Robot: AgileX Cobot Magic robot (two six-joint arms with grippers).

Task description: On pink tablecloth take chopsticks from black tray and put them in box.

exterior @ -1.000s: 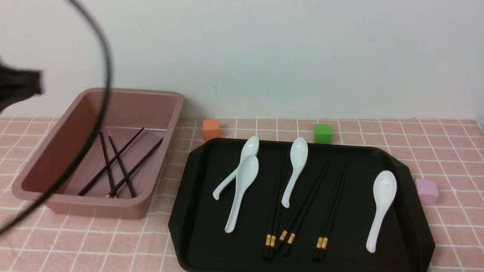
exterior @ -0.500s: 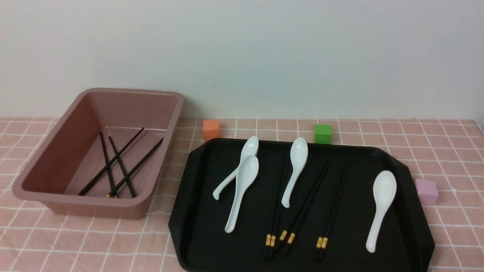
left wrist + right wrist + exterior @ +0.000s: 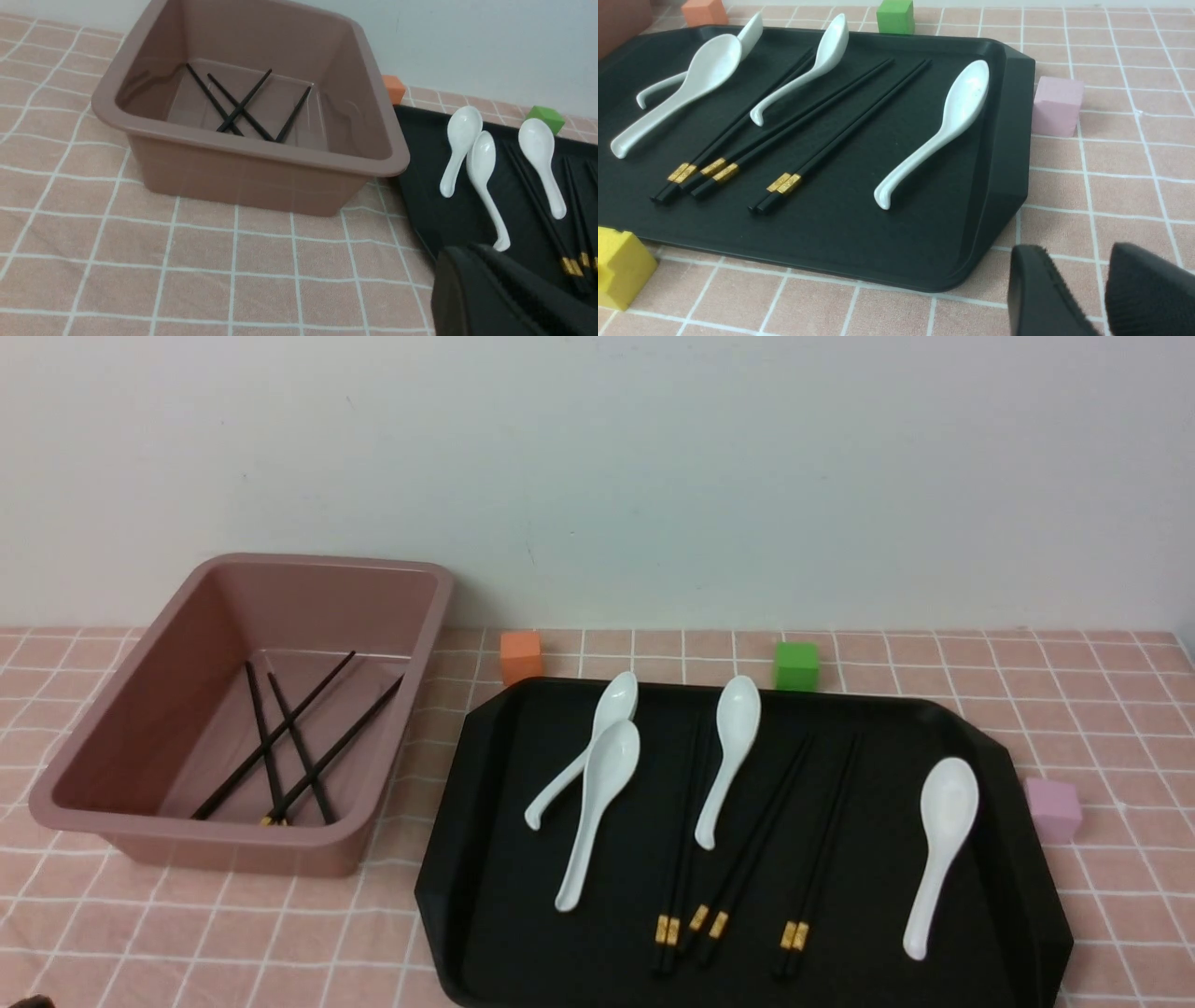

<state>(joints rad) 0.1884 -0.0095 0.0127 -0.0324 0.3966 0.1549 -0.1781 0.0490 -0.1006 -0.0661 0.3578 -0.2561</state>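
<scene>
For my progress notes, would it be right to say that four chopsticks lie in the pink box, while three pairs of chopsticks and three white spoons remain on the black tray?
Nearly: the spoon count is wrong. The front view shows four white spoons on the black tray, not three. The four chopsticks in the box and the three pairs remaining on the tray are correct.

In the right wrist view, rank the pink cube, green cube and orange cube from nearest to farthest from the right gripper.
1. Pink cube, on the pink tablecloth beside the tray's edge.
2. Green cube, behind the black tray.
3. Orange cube, past the tray's far corner.
Right gripper.
</scene>
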